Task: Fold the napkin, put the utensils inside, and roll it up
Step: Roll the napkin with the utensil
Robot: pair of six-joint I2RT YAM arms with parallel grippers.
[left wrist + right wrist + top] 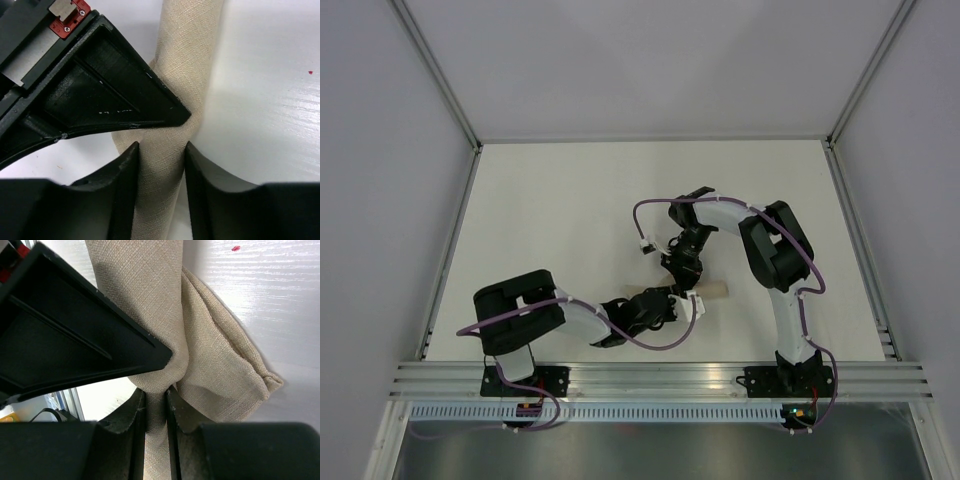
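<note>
The napkin is a slim beige roll on the white table, held between the jaws of both grippers. My left gripper reaches in from the left. In the left wrist view its jaws stand on both sides of the rolled napkin and press on it. My right gripper comes down from above. In the right wrist view it pinches a thin fold of the napkin. Each wrist view shows the other gripper's black finger lying against the cloth. The utensils are hidden.
A metal rail runs along the table's near edge, with frame posts and grey walls on the other sides. A small red speck lies on the table beside the roll.
</note>
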